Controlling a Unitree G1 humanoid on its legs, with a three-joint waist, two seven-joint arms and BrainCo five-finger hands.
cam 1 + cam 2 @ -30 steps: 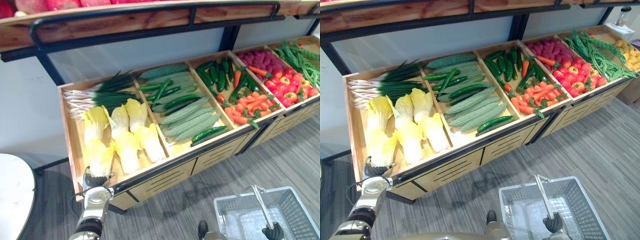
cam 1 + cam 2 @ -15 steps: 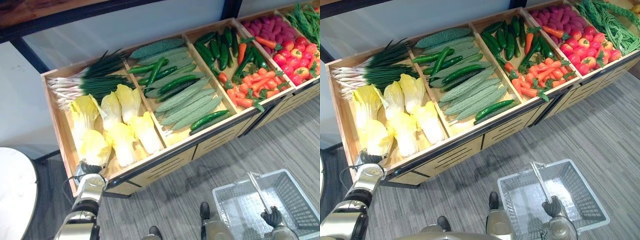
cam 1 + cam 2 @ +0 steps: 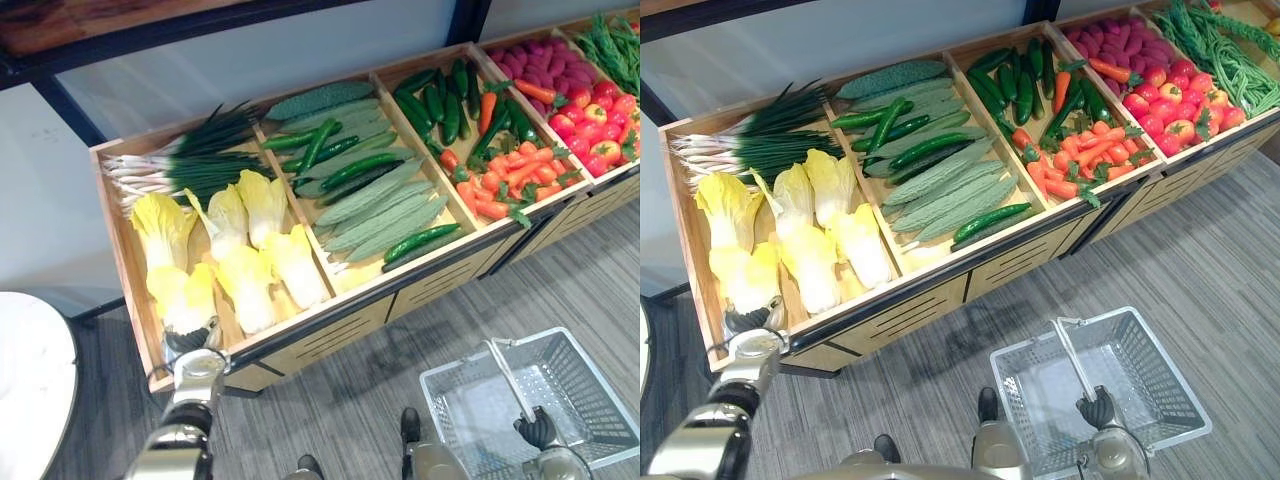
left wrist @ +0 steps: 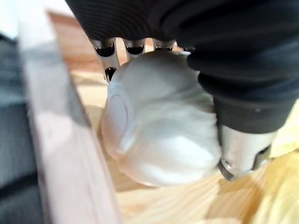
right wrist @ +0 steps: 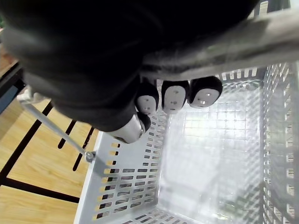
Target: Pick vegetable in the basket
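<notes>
Several pale yellow napa cabbages lie in the left compartment of the wooden produce stand [image 3: 300, 322]. My left hand [image 3: 192, 342] is at that compartment's front left corner. Its fingers [image 4: 108, 50] and thumb curl round the white stem end of the nearest cabbage [image 4: 159, 121], the one at the front left [image 3: 183, 297]. It rests on the wooden floor beside the crate wall. My right hand [image 3: 537, 428] is shut on the grey handle [image 3: 503, 372] of a white plastic basket [image 3: 600, 395] held low at the right. The basket [image 5: 210, 140] is empty.
Green onions [image 3: 190, 160] lie behind the cabbages. Cucumbers and bitter gourds [image 3: 375, 205] fill the middle bin, then carrots [image 3: 505, 180], tomatoes [image 3: 595, 125] and green beans further right. A white round table [image 3: 30, 380] stands at the far left. Grey plank floor lies in front.
The camera has tilted down and shifted. My left hand has gone from the crate's front edge onto the front left cabbage. My right hand keeps hold of the basket handle.
</notes>
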